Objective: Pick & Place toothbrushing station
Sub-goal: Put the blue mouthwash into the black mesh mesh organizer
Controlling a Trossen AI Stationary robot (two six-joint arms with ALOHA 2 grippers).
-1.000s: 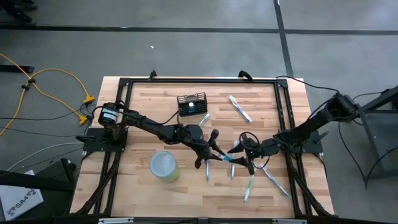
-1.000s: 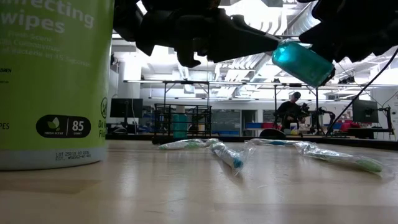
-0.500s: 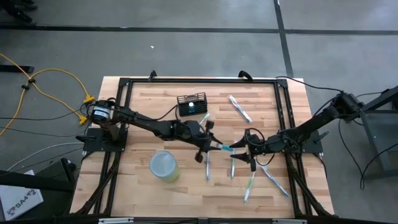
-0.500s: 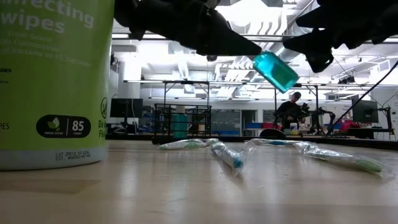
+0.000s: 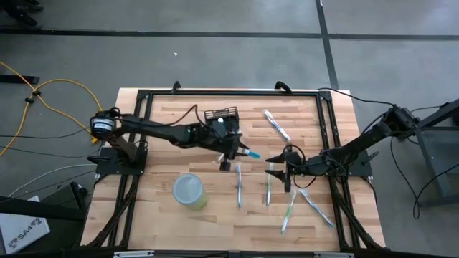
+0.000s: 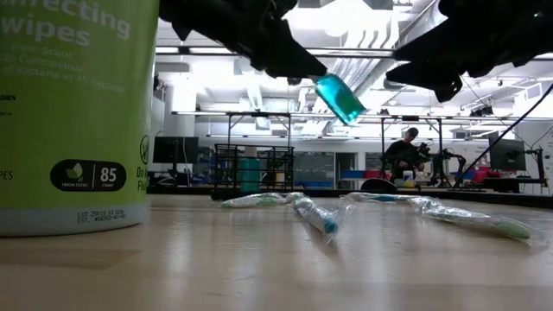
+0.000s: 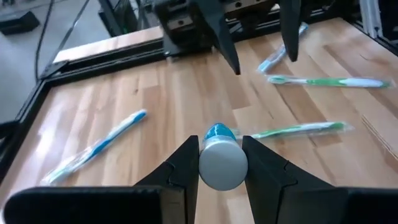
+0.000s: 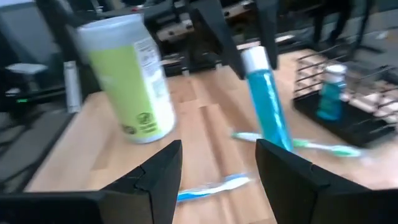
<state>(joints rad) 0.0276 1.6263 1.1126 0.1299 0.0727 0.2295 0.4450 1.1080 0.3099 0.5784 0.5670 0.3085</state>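
Left gripper (image 5: 238,153), centre of the high view, pinched on a blue tube (image 5: 247,153) by its white cap end, carried clear of the table. Right gripper (image 5: 280,170), right of centre, fingers spread wide, holding nothing.

Toothbrushing station (image 5: 220,119) sits upper centre, just above the left gripper. Mesh box: likely light, stiff, apt to slide (rim wires look the best purchase). It already holds one small blue bottle (image 8: 329,92). Tube probably rigid and slick.

Wipes canister (image 5: 189,191), lower left, lidded; contents hidden. Wrapped toothbrushes (image 5: 238,190) lie loose on the table.
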